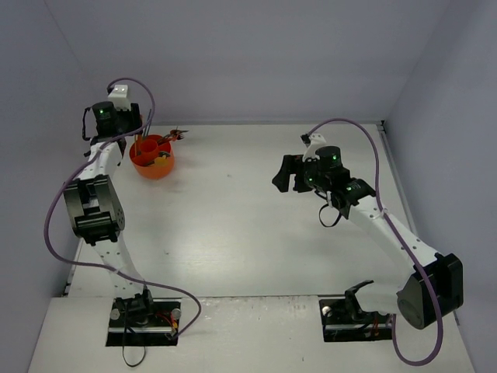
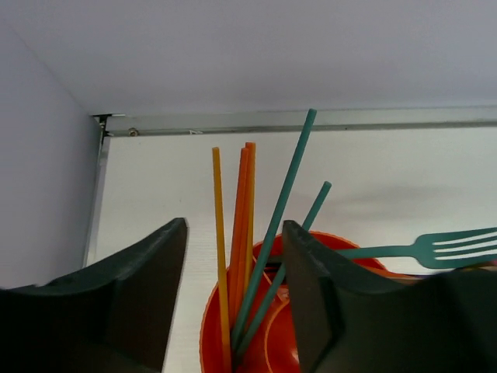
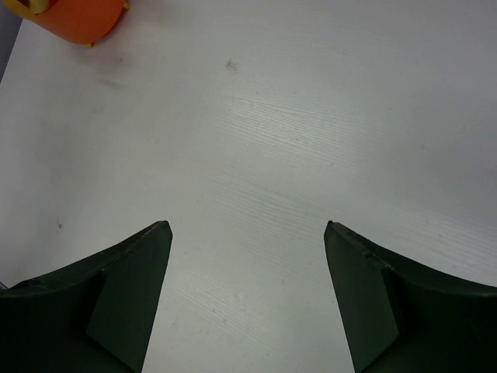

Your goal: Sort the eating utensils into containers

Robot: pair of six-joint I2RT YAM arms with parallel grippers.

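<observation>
Chopsticks (image 2: 242, 225) stand ungripped between the half-open left end effector (image 2: 235, 233).

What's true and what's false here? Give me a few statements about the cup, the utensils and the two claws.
1. The round orange-red plastic cup stands near the white table's far left corner. True.
2. The slim teal chopsticks lean inside the cup. True.
3. The right gripper holds a fork. False: it is open and empty over bare table.
4. The left gripper hovers mid-table. False: it is over the cup, jaws apart either side of the chopsticks.
</observation>
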